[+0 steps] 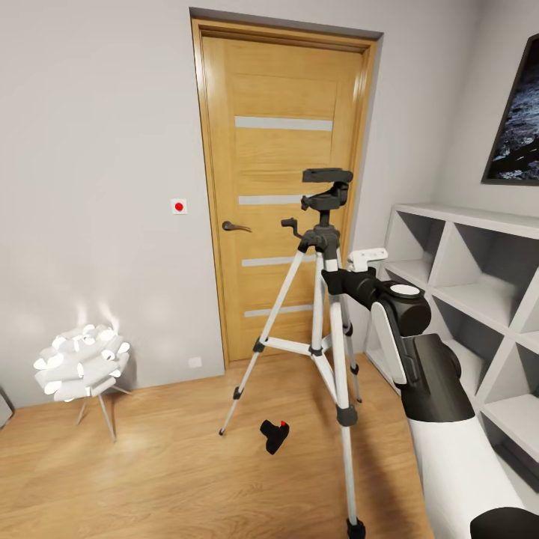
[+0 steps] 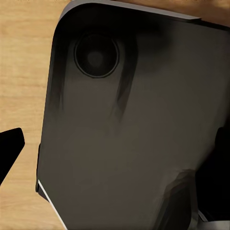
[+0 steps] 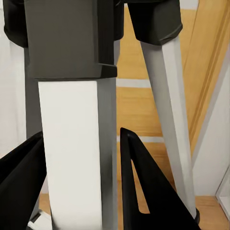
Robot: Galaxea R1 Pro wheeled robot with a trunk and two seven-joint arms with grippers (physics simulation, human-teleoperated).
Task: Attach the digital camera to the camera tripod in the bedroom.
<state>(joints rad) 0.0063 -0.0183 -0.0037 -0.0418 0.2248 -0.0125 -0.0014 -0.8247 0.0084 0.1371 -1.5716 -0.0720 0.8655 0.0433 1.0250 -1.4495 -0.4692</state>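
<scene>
I find my right gripper (image 3: 81, 182) open astride a camera tripod (image 1: 323, 299) leg; digital camera (image 1: 275, 435) floored at 7 o'clock; left gripper's state I cannot tell

Camera tripod (image 1: 323, 314) before door (image 1: 288, 187); digital camera (image 1: 274, 435) on floor (image 1: 150, 479)

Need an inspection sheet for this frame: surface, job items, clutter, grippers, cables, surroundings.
Surface: wood floor, bare around the tripod.
Job's things: camera tripod upright before the door, head plate bare; digital camera on the floor between its legs.
Clutter: white flower lamp by the wall.
Grippers: right gripper has its fingers either side of a silver tripod leg, contact unclear; left gripper's state cannot be told.
Cables: nothing seen.
Surroundings: wooden door, white shelving, wall frame, red-dot wall switch.
</scene>
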